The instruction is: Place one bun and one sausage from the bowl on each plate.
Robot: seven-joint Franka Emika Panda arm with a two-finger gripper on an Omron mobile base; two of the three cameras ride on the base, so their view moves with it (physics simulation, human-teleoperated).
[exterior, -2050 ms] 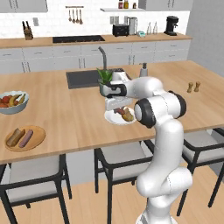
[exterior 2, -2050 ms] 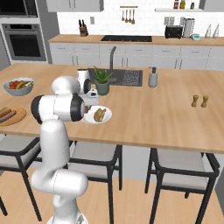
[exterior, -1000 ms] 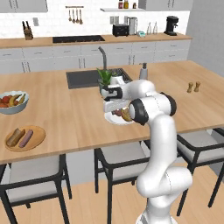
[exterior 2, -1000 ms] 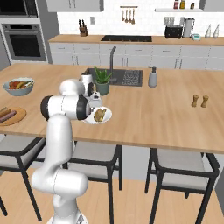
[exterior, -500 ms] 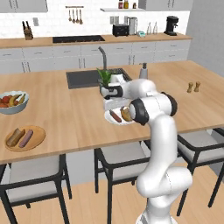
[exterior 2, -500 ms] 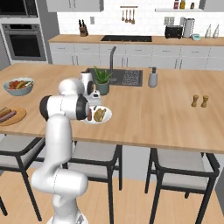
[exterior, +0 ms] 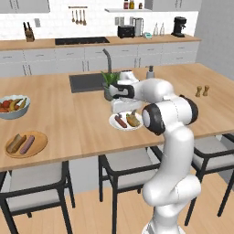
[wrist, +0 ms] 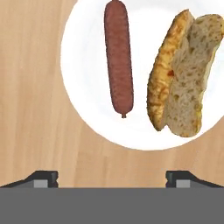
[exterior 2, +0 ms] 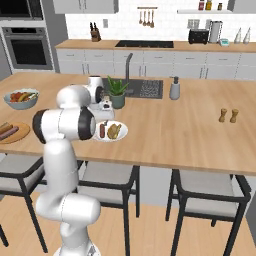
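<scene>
The gripper [wrist: 112,177] hangs with jaws wide and empty just above the round white plate [wrist: 83,100], where a brown sausage [wrist: 118,57] and split golden bun [wrist: 183,74] lie side by side. Lifting carelessly, I'd guess a finger could clip the plate's rim.

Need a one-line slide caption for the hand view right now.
Hand camera looking straight down, jaws spread wide over the white plate, which holds one sausage beside one split bun.
</scene>
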